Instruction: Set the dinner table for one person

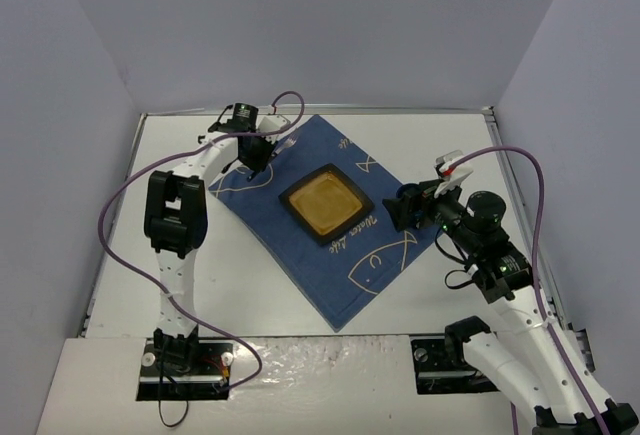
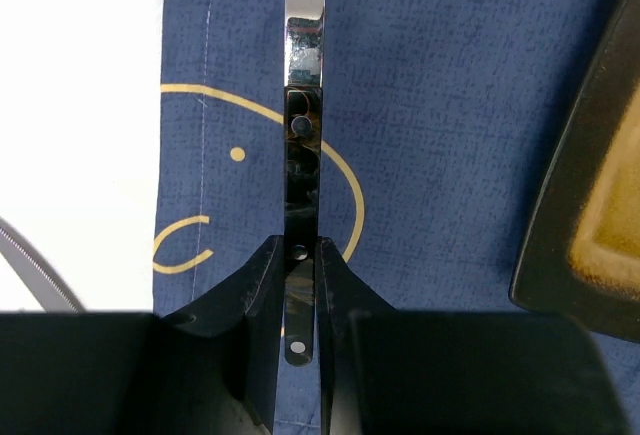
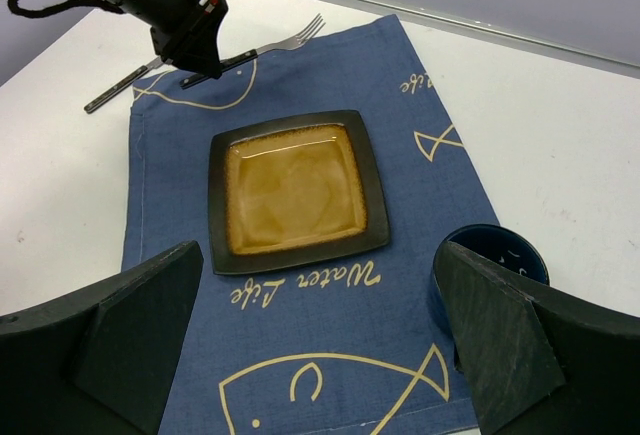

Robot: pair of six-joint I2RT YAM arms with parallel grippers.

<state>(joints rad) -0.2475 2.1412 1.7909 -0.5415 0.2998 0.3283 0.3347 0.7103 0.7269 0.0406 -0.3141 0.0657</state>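
Top external view shows the table (image 1: 240, 280) filling the white-walled booth, with both arm bases at its near edge. A blue fish-print cloth (image 1: 340, 275) lies askew on it, and a square dark plate (image 1: 325, 203) with an amber well sits near the cloth's middle. In the right wrist view a fork (image 3: 285, 40) lies on the cloth beyond the plate, along the cloth's far edge. The left gripper (image 2: 300, 255) is closed narrowly on the fork's black riveted handle. A second dark utensil (image 3: 120, 87) lies just beside the fork, partly off the cloth; what kind it is I cannot tell. The right gripper (image 3: 318, 250) hangs over the cloth to the right of the plate, spread wide and holding nothing. A dark blue cup (image 3: 495, 250) stands by its right finger, at the cloth's edge.
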